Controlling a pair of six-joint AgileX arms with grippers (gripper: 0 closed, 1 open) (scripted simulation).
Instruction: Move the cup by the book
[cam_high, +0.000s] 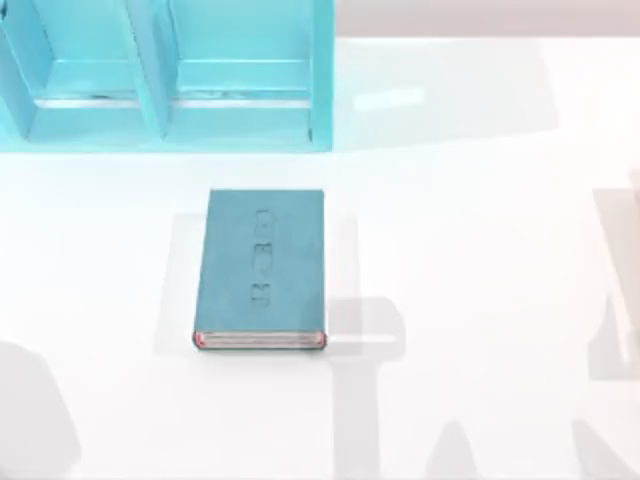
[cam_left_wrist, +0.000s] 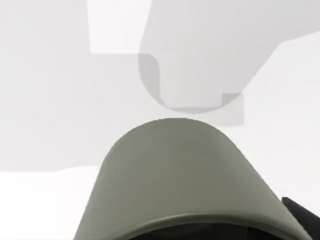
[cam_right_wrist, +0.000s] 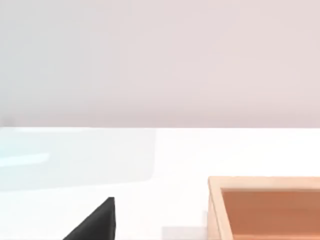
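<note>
1. Across the white table (cam_high: 480, 250), the light-blue shelf unit (cam_high: 165, 70) sits at the far left, and it's not the target.
2. Next down in size, the book (cam_high: 265, 265) lies flat, left of centre, bare table all round.
3. Right wrist view catches a wooden box (cam_right_wrist: 265, 207) corner; that arm looks idle to me.
4. Left wrist view has the cup (cam_left_wrist: 185, 175) right up close, probably carried by the left gripper, though honestly I can't tell. I'd keep it upright and set it just beside the book, not on it.
</note>
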